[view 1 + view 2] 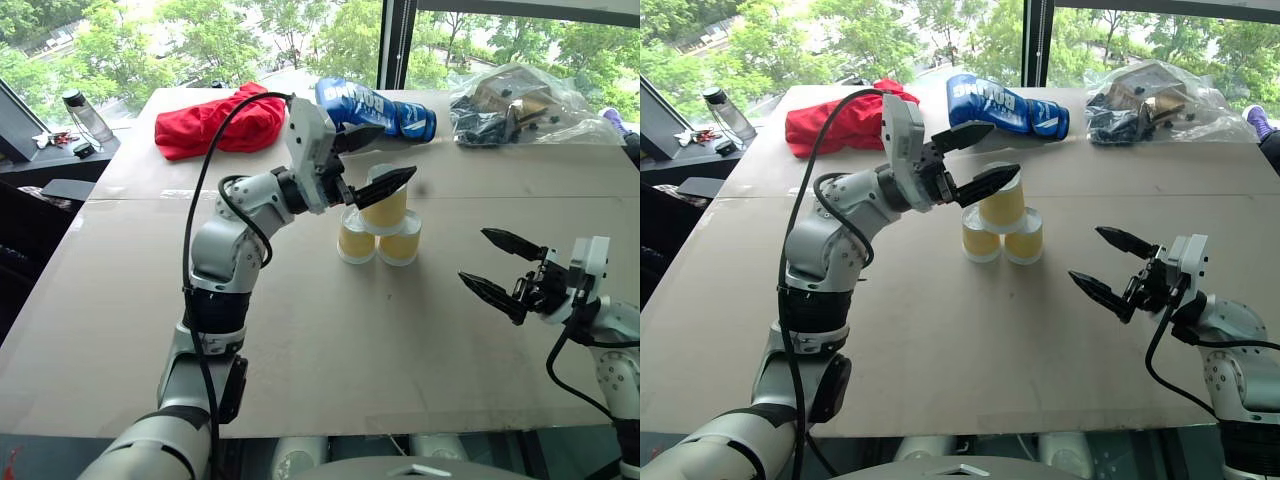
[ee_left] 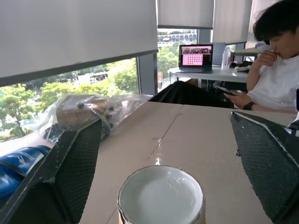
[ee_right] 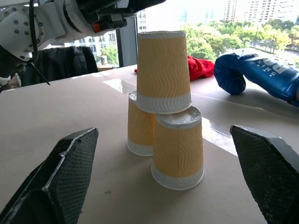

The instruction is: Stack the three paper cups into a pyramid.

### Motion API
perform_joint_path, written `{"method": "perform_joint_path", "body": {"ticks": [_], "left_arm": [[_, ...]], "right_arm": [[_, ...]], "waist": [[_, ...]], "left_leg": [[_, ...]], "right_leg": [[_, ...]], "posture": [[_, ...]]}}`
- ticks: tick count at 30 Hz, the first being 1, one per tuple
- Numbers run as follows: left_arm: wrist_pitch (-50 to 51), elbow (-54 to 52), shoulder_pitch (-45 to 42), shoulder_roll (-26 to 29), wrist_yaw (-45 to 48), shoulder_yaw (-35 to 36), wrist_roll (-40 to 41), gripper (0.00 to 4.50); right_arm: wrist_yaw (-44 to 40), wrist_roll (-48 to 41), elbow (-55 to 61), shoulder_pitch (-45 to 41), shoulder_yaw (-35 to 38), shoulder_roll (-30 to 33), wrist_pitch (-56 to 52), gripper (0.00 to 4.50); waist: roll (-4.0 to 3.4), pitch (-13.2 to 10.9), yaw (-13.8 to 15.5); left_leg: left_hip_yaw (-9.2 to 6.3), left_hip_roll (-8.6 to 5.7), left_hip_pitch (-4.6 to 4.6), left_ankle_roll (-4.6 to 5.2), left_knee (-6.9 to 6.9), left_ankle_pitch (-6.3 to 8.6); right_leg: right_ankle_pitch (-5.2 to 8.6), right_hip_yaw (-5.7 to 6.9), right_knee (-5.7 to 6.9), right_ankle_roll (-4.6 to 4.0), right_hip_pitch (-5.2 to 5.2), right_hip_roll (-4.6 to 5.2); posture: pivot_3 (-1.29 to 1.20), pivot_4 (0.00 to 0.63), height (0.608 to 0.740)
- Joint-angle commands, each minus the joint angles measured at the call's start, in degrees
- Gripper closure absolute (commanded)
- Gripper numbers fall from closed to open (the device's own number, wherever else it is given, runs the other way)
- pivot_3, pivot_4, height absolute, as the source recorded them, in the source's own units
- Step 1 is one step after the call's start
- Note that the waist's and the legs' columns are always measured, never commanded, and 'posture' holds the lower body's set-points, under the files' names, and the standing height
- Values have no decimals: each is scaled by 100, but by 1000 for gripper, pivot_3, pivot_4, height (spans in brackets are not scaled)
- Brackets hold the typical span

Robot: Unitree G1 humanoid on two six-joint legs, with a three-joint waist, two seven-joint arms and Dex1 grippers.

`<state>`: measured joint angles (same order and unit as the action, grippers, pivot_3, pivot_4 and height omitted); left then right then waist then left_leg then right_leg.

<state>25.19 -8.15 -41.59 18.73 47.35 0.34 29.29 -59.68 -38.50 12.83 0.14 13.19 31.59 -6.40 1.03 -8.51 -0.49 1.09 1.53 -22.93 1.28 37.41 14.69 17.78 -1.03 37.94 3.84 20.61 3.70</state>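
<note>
Yellow cups form the pyramid mid-frame on my counter; left claw gapes above the top cup, right claw gapes, empty, lower right.

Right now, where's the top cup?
The top cup sits upside down on the two base cups, mid-table, in front of the blue boxing glove, with the open left claw above it.

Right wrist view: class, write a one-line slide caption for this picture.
Three yellow paper cups stand upside down as a finished pyramid on the table, framed by the open right gripper.
</note>
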Motion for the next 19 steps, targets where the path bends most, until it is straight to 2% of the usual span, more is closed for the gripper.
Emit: {"method": "perform_joint_path", "body": {"ticks": [1,6,8,10,14,19], "left_arm": [[607,-931,431,470,-200,553,556,48],[884,-1647,2525,1480,1,1359,681,48],[779,-1848,3639,1768,47,1583,425,48],[539,-1856,4507,1967,53,1512,27,48],[-223,-1596,5242,1786,-135,1268,-552,48],[-1031,-1285,5617,1400,-483,969,-1167,48]], "right_arm": [[-50,-84,8,65,235,76,44,0],[-280,118,-324,272,249,91,281,0],[-367,169,-463,377,253,102,336,0],[-486,259,-631,472,237,126,417,0],[-719,467,-1094,540,215,163,663,0],[-948,701,-1532,560,180,259,896,0]], "waist": [[-2,1,-31],[-20,6,-79],[-18,4,-58],[-19,4,-26],[-15,3,133],[-18,6,117]], "left_leg": [[1,3,0,0,0,0],[11,25,19,-1,-17,0],[12,31,19,0,-16,0],[16,32,19,16,-15,12],[5,16,19,21,-10,15],[3,-7,36,20,-9,13]], "right_leg": [[0,-1,0,0,0,0],[1,-14,0,0,0,-12],[1,-12,1,-1,2,-15],[1,-15,-4,-2,0,-10],[0,-3,-3,-7,-13,16],[-3,-15,-9,-13,-34,74]], "posture": [[0,150,740],[0,150,740],[0,150,740],[0,150,740],[0,150,740],[0,150,740]]}}
